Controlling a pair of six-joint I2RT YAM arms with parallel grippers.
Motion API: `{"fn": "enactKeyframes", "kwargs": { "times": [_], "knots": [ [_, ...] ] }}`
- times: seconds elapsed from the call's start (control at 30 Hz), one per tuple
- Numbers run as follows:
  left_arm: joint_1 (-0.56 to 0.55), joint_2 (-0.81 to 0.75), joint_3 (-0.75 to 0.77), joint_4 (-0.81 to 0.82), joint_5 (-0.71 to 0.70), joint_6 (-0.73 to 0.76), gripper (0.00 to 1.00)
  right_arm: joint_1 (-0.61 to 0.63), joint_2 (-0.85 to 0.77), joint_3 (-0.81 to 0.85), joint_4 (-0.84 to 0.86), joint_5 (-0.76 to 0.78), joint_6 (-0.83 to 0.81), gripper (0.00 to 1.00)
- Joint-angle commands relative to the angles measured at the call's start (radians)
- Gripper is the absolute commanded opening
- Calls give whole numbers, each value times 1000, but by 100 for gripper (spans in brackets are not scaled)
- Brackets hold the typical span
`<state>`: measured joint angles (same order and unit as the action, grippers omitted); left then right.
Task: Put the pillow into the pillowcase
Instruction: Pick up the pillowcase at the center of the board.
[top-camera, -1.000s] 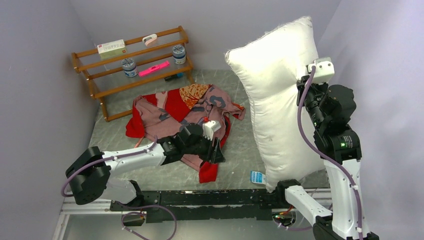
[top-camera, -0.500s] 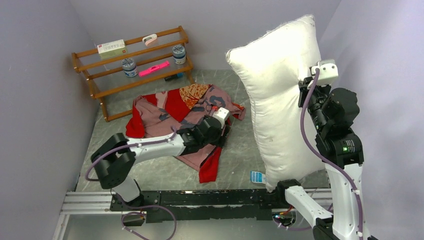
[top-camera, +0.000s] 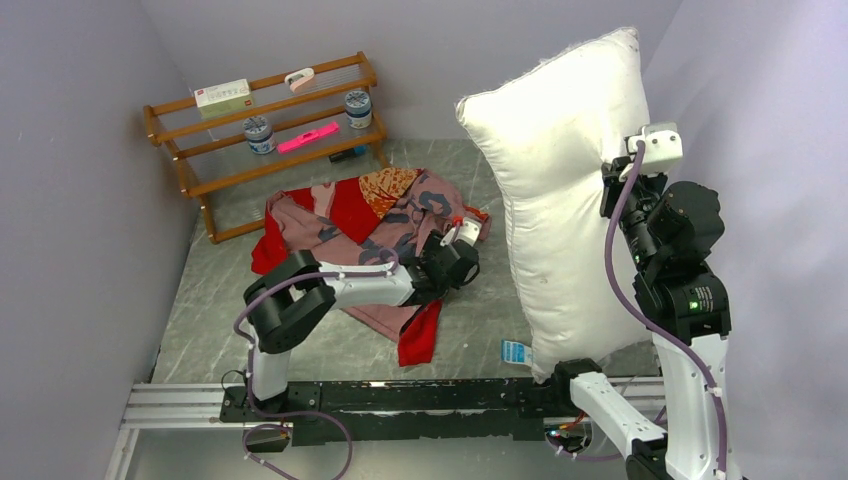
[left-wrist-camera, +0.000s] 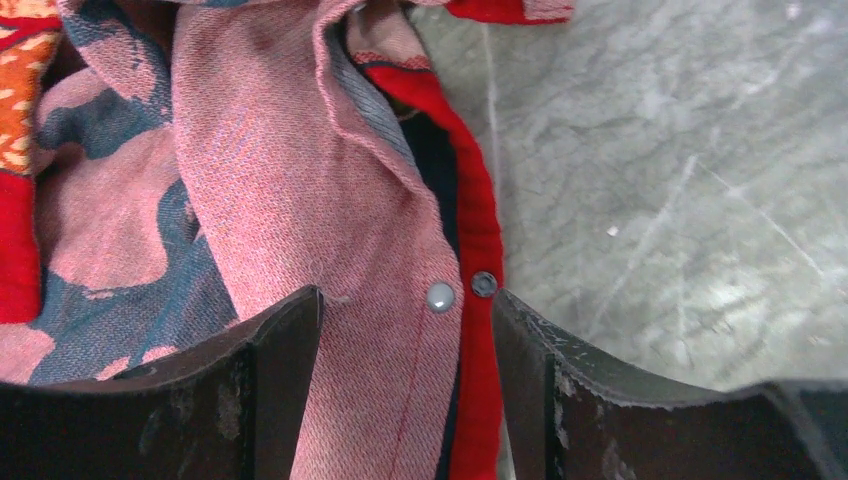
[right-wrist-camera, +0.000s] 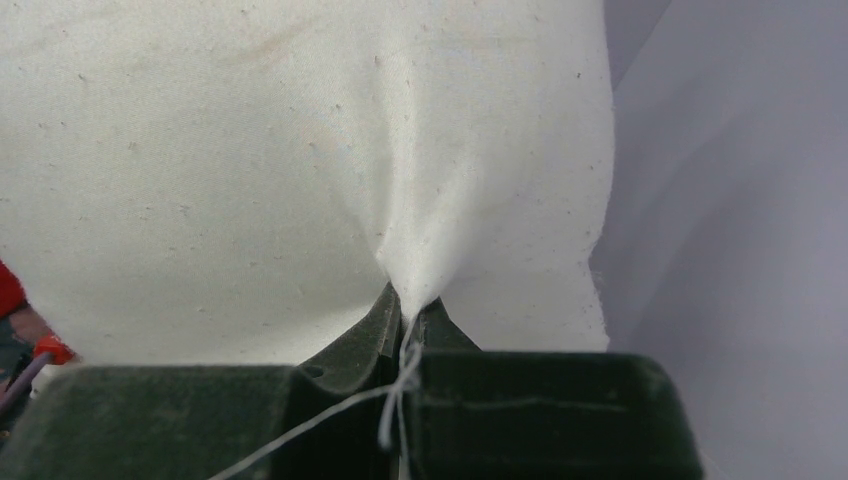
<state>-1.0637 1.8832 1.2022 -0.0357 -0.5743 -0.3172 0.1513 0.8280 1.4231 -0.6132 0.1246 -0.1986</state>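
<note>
One white pillow (top-camera: 560, 200) stands upright, outside the one red pillowcase (top-camera: 340, 215), pinched tight by the right gripper (right-wrist-camera: 405, 312). The left gripper (left-wrist-camera: 405, 305) has its fingers apart over the pillowcase. Two jars (top-camera: 259, 133) sit on the rack (top-camera: 230, 180).

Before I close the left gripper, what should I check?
1. Right gripper shut on the plump white fabric pillow: ok, a fold is pinched.
2. Pillow upright beside the case: ok.
3. Left gripper open: ok.
4. Snap-studded hem of the crumpled red cartoon-print pillowcase between the jaws: ok.
5. Only one layer in that gap: cannot tell.
6. Case mouth spread for the pillow: not ok.
</note>
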Motion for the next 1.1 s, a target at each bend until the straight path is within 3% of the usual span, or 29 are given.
{"fn": "enactKeyframes", "kwargs": {
  "times": [0.0, 0.1, 0.5, 0.6, 0.73, 0.83, 1.07],
  "knots": [
    [-9, 37, 48, 7, -166, 10, 67, -2, -41, 54, 203, 14, -9, 0],
    [-9, 47, 24, 85, -149, 37, 67, -2, -42, 48, 205, 8, -6, 0],
    [-5, 135, 81, 85, -166, 72, 63, -2, -37, 49, 209, 2, -11, 0],
    [-5, 125, 79, 81, -176, 66, 51, -2, -38, 43, 212, 1, -13, 0],
    [4, 65, 65, 82, -168, 67, 22, -2, -39, 33, 213, -9, -10, 0],
    [26, 18, 64, 62, -138, 63, 6, -2, -41, 27, 213, -19, -5, 0],
    [123, -117, 31, 9, -4, 24, 5, -2, -48, -1, 175, -114, 18, 0]
  ]
}}
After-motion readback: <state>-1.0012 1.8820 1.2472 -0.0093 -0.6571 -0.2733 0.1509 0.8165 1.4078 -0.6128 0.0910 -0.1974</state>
